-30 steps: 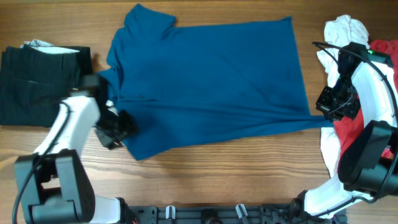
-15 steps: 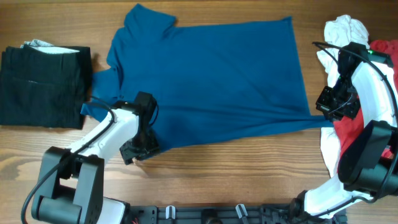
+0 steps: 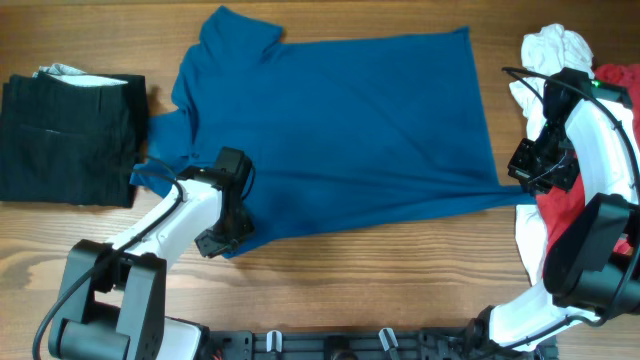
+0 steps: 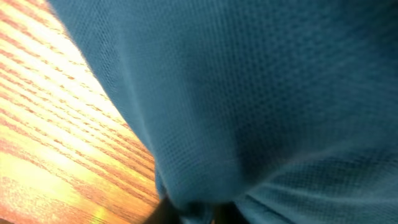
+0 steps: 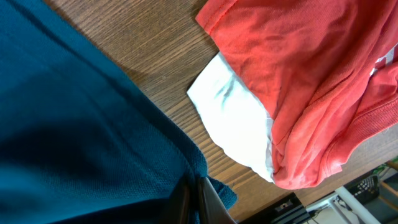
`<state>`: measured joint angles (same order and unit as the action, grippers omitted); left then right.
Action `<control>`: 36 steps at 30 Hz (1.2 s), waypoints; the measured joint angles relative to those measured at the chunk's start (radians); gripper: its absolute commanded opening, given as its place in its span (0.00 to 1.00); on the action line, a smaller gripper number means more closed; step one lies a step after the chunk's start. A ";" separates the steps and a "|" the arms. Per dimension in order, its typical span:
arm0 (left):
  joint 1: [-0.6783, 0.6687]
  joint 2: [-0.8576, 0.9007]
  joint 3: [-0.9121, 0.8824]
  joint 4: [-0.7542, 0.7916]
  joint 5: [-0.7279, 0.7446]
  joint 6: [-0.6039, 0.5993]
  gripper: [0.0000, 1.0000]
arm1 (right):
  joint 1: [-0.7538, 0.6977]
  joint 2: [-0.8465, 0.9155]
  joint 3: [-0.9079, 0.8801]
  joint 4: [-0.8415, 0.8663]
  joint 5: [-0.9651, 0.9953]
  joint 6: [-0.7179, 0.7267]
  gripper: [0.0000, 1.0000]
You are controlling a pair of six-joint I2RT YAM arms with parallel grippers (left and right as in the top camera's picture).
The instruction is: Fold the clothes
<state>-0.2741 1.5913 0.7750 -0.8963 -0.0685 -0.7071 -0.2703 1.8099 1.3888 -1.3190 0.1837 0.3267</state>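
A large deep-blue short-sleeved shirt point(image 3: 340, 130) lies spread flat across the middle of the table. My left gripper point(image 3: 224, 238) sits at its lower left edge, shut on a bunch of the blue fabric point(image 4: 261, 93); the dark jaws point(image 4: 198, 215) barely show under the cloth. At the shirt's lower right corner my right gripper point(image 3: 521, 174) is shut on the blue hem point(image 5: 211, 180), its fingers point(image 5: 210, 202) pressed together. A folded black garment point(image 3: 65, 140) rests at the far left. A white one point(image 3: 550, 48) and a red one point(image 3: 612, 85) lie heaped at the right.
The wooden table point(image 3: 380, 270) shows bare along the front edge below the shirt. In the right wrist view the red garment point(image 5: 311, 74) overlaps the white one point(image 5: 239, 127) just beside the held corner. A dark rail point(image 3: 340, 345) runs along the near edge.
My left arm swung right from beside the collar to the shirt's lower left edge, then its jaws closed on the fabric. The right arm and the shirt stayed still.
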 measured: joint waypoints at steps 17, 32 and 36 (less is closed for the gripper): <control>0.206 -0.536 -0.003 -0.098 0.114 0.127 0.04 | 0.000 -0.028 -0.001 -0.026 -0.113 -0.078 0.04; 0.407 -0.745 0.002 -0.080 0.411 0.252 0.04 | 0.000 -0.210 -0.001 -0.102 -0.165 -0.123 0.04; 0.489 -0.748 0.023 -0.063 0.419 0.258 0.04 | 0.000 -0.238 -0.001 -0.115 -0.144 -0.108 0.04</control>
<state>0.2150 0.8429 0.7979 -0.9588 0.3504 -0.4488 -0.2703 1.5723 1.3880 -1.4338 0.0399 0.2192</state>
